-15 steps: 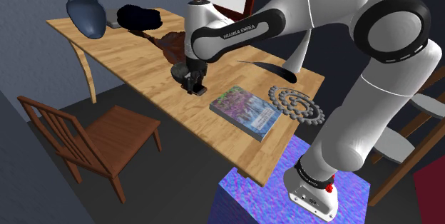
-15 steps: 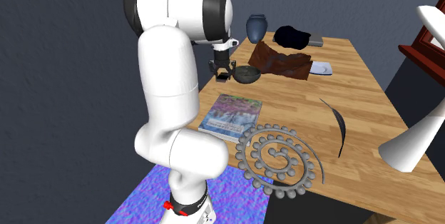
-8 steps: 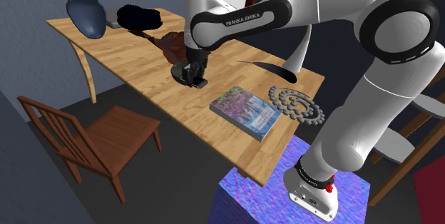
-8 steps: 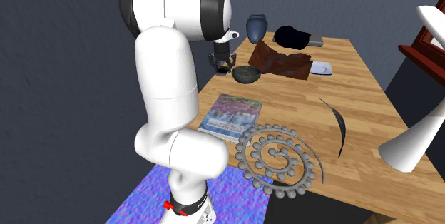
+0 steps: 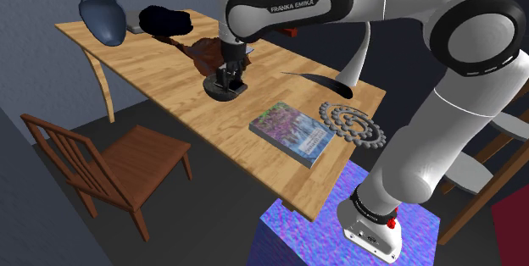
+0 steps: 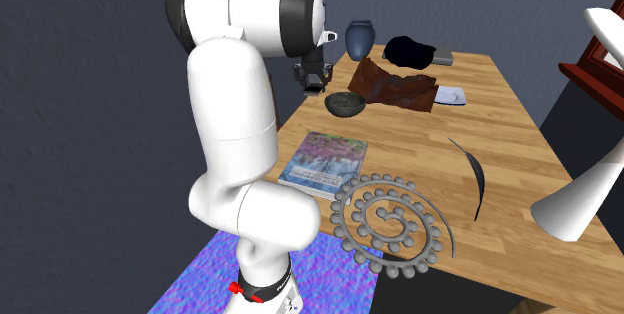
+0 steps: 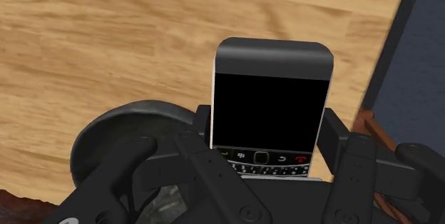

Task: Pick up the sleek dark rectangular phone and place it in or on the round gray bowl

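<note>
two fingers (image 7: 334, 143) of the end effector (image 7: 267, 144) clamp the dark phone (image 7: 271, 94) between them, near the gray bowl (image 7: 107, 140)

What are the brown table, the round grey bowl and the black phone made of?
The light brown table looks like wood: grain lines run along it. The round dark grey bowl is dull, maybe stone or metal. The dark rectangular phone looks like smooth plastic with a flat black screen.

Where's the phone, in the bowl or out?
Out: the tool clasps the phone, beside the bowl rather than inside it.
</note>
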Robot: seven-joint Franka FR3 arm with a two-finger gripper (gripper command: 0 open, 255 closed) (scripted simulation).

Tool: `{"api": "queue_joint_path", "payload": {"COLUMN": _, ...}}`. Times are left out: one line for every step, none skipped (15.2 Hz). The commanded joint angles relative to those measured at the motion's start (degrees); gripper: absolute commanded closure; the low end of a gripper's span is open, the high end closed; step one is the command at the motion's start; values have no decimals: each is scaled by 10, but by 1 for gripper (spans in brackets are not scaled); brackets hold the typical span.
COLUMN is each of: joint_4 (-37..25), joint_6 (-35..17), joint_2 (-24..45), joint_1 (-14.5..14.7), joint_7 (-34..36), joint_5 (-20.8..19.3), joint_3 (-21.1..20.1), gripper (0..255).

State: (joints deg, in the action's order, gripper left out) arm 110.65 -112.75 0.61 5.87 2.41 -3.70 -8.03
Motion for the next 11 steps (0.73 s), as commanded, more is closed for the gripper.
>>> {"api": "queue_joint_path", "payload": {"joint_4": -33, "joint_6": 10, "joint_2": 23, "joint_1": -7, "joint_7": -14, "joint_5": -2, "joint_3": 7, "gripper": 255}}
{"api": "queue_joint_path", "payload": {"joint_4": -55, "joint_6": 15, "joint_2": 40, "joint_1": -11, "joint_7": -22, "joint_5": -4, "joint_3": 11, "gripper": 255}}
{"api": "queue_joint_path", "payload": {"joint_4": -77, "joint_6": 20, "joint_2": 57, "joint_1": -15, "joint_7": -30, "joint_5": -5, "joint_3": 15, "gripper": 255}}
{"api": "queue_joint_path", "payload": {"joint_4": -101, "joint_6": 25, "joint_2": 74, "joint_1": -19, "joint_7": -38, "joint_5": -7, "joint_3": 18, "gripper": 255}}
{"api": "queue_joint_path", "payload": {"joint_4": -125, "joint_6": 32, "joint_2": 92, "joint_1": -23, "joint_7": -46, "joint_5": -8, "joint_3": 22, "gripper": 255}}
{"api": "queue_joint_path", "payload": {"joint_4": -151, "joint_6": 38, "joint_2": 111, "joint_1": -27, "joint_7": -53, "joint_5": -8, "joint_3": 25, "gripper": 255}}
{"api": "queue_joint_path", "payload": {"joint_4": -178, "joint_6": 46, "joint_2": 130, "joint_1": -31, "joint_7": -61, "joint_5": -9, "joint_3": 28, "gripper": 255}}
{"api": "queue_joint_path", "payload": {"joint_4": -207, "joint_6": 54, "joint_2": 150, "joint_1": -35, "joint_7": -68, "joint_5": -10, "joint_3": 31, "gripper": 255}}
{"api": "queue_joint_path", "payload": {"joint_4": -237, "joint_6": 63, "joint_2": 170, "joint_1": -39, "joint_7": -76, "joint_5": -10, "joint_3": 34, "gripper": 255}}
{"api": "queue_joint_path", "payload": {"joint_4": -268, "joint_6": 73, "joint_2": 192, "joint_1": -42, "joint_7": -83, "joint_5": -10, "joint_3": 36, "gripper": 255}}
{"api": "queue_joint_path", "payload": {"joint_4": -302, "joint_6": 84, "joint_2": 214, "joint_1": -46, "joint_7": -91, "joint_5": -11, "joint_3": 39, "gripper": 255}}
